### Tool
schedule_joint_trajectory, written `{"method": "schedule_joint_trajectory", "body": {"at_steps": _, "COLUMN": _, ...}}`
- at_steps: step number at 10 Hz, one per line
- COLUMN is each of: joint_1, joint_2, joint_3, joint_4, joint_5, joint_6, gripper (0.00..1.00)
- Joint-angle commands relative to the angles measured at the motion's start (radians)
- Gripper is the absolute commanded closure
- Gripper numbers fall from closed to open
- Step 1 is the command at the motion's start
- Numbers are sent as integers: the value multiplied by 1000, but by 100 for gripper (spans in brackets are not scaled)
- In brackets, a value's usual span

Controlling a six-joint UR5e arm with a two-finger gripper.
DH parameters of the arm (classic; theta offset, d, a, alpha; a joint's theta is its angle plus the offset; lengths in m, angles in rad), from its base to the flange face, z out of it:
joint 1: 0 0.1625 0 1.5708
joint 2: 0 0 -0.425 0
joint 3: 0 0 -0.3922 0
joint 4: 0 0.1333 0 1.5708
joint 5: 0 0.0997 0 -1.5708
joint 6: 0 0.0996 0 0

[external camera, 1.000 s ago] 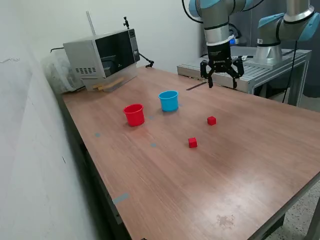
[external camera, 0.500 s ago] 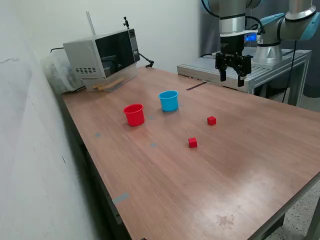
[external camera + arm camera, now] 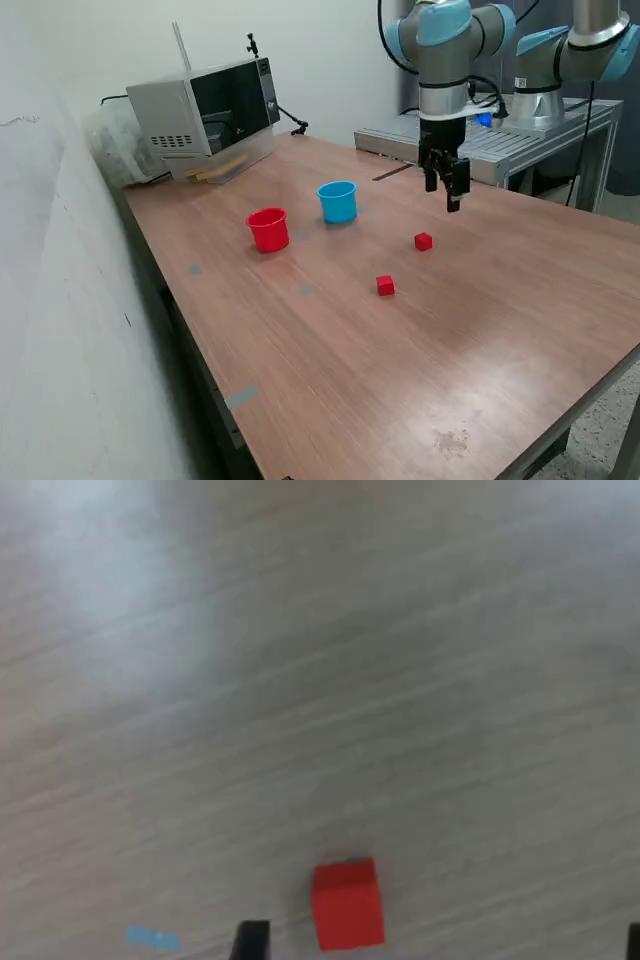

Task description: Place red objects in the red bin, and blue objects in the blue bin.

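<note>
Two small red cubes lie on the wooden table, one (image 3: 423,241) farther back and one (image 3: 385,286) nearer the front. The red bin (image 3: 268,229) and the blue bin (image 3: 338,201) stand upright side by side toward the exterior view's left. Blue objects are in view. My gripper (image 3: 452,195) hangs above the table, a little behind and to the exterior view's right of the farther red cube. In the wrist view a red cube (image 3: 347,903) lies just inside one dark fingertip (image 3: 250,940). The gripper (image 3: 441,942) is open with nothing in it.
A microwave (image 3: 205,110) sits at the table's back corner on the exterior view's left. A second robot arm (image 3: 560,50) stands on a metal bench (image 3: 520,145) behind the table. A small blue tape mark (image 3: 152,938) is stuck to the wood.
My gripper has come down and forward from the back of the table toward the farther red cube, turning about its axis. The cubes and both bins have stayed put.
</note>
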Motion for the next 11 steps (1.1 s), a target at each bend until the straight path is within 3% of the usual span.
{"method": "schedule_joint_trajectory", "body": {"at_steps": 1, "joint_1": -11, "joint_2": 139, "joint_3": -95, "joint_4": -2, "joint_5": -7, "joint_6": 14, "gripper": 0}}
{"method": "schedule_joint_trajectory", "body": {"at_steps": 11, "joint_1": -63, "joint_2": 177, "joint_3": -64, "joint_4": -53, "joint_5": 7, "joint_6": -182, "gripper": 0}}
